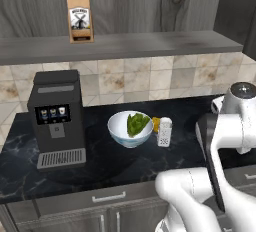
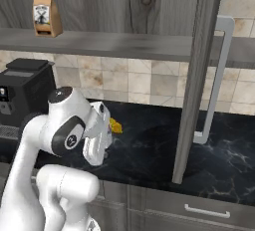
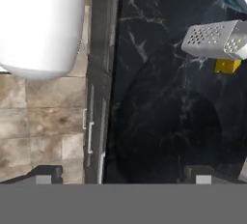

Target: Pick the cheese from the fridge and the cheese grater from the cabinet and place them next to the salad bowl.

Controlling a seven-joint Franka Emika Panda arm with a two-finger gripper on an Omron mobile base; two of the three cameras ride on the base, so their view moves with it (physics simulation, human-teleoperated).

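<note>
Cheese [image 1: 156, 124] and grater [image 1: 164, 131] both stand on the surface just beside the bowl [image 1: 121, 132]; my hand [image 3: 124, 172] hangs empty, fingers apart. Task looks done.

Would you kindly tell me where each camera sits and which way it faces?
Left base view: behind the arm's left, facing counter with salad bowl, cheese grater; arm lower right.
Right base view: behind its right, facing cheese; arm lower left.
Hand view: looks down at the counter; open gripper at bottom.
All show the cheese.
</note>
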